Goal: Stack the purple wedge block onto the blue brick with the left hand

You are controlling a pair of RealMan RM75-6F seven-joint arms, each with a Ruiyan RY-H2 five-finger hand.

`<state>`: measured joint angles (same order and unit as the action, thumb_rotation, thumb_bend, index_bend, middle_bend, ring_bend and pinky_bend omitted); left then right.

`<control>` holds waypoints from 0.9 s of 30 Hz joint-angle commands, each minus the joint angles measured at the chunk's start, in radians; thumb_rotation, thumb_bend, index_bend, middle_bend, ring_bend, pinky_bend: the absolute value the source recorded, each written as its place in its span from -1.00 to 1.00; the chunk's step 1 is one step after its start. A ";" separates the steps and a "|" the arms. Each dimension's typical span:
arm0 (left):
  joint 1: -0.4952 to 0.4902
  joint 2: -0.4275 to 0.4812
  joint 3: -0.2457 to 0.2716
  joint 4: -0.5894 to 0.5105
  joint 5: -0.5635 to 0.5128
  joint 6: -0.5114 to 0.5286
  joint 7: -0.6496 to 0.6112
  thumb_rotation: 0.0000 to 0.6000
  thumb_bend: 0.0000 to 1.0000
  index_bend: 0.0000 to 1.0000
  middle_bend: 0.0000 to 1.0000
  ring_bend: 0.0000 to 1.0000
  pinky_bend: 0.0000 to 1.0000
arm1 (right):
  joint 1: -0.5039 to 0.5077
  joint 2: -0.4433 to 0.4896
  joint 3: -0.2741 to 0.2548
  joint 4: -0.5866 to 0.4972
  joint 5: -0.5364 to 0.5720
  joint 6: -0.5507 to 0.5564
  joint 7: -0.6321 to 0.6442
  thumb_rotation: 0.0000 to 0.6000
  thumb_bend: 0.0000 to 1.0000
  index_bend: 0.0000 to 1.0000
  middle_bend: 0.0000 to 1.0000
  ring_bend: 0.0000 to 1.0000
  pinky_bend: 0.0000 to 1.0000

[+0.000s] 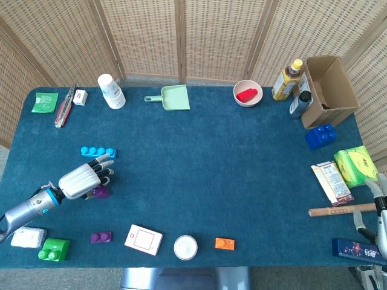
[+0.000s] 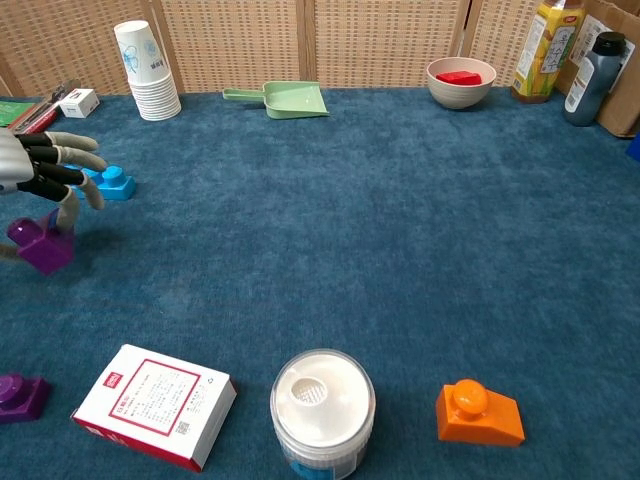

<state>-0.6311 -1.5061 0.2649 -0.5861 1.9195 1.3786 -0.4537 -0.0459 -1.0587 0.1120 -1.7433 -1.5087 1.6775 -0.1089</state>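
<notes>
Left hand: the left hand (image 1: 80,180) (image 2: 25,160) sits low over the near-left part of the worktop (image 1: 205,175), with the purple wedge block (image 1: 98,192) (image 2: 38,243) under it. In the chest view the index finger reaches down against the block and the block appears raised off the cloth, so it looks pinched from above; the other fingers (image 2: 75,160) are spread and point right.
Purple wedge block: just below the palm in the head view, near the blue brick but apart from it, not yet on it.
Blue brick: the blue brick (image 1: 98,151) (image 2: 112,183) lies flat on the worktop just beyond the fingertips, studs up. In the chest view only its right end shows past the fingers.
Right hand: the right hand (image 1: 380,202) shows only at the right edge of the head view, near the wooden stick (image 1: 340,209). I cannot tell how its fingers lie.
Near edge: a small purple brick (image 1: 100,237) (image 2: 20,396), a white card box (image 1: 144,239) (image 2: 153,404), a white round jar (image 1: 185,247) (image 2: 322,408) and an orange wedge block (image 1: 224,243) (image 2: 478,412) lie in a row, well apart from each other.
Far edge: a stack of paper cups (image 1: 111,91) (image 2: 146,71), a green dustpan (image 1: 169,97) (image 2: 279,99) and a bowl (image 1: 248,93) (image 2: 460,83) with a red piece in it.
</notes>
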 commanded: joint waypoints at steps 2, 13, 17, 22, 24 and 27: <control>0.002 0.144 -0.026 -0.240 -0.075 -0.082 0.098 1.00 -0.40 0.29 -0.34 -0.69 -1.00 | 0.014 -0.013 0.002 0.024 0.003 -0.024 0.031 0.95 -0.24 -0.69 -0.82 -1.00 -0.95; 0.019 0.374 -0.074 -0.662 -0.253 -0.256 0.285 1.00 -0.40 0.31 -0.15 -0.49 -1.00 | 0.053 -0.050 0.000 0.092 -0.003 -0.086 0.113 0.96 -0.24 -0.69 -0.82 -1.00 -0.95; 0.027 0.423 -0.100 -0.745 -0.331 -0.309 0.315 1.00 -0.40 0.31 -0.15 -0.48 -1.00 | 0.071 -0.067 0.002 0.118 0.002 -0.114 0.135 0.95 -0.24 -0.69 -0.82 -1.00 -0.95; 0.026 0.447 -0.129 -0.788 -0.390 -0.353 0.343 1.00 -0.40 0.32 -0.15 -0.48 -1.00 | 0.081 -0.079 0.003 0.139 0.009 -0.130 0.153 0.95 -0.24 -0.69 -0.82 -1.00 -0.95; 0.020 0.454 -0.148 -0.803 -0.425 -0.379 0.345 1.00 -0.40 0.32 -0.16 -0.48 -1.00 | 0.084 -0.080 0.003 0.146 0.011 -0.135 0.163 0.94 -0.24 -0.69 -0.82 -1.00 -0.95; 0.011 0.461 -0.171 -0.823 -0.460 -0.410 0.359 1.00 -0.40 0.33 -0.16 -0.48 -1.00 | 0.085 -0.080 0.004 0.152 0.012 -0.135 0.172 0.95 -0.24 -0.69 -0.82 -1.00 -0.95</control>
<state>-0.6141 -1.0514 0.1082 -1.3958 1.4771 0.9851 -0.1034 0.0387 -1.1386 0.1157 -1.5922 -1.4971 1.5429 0.0621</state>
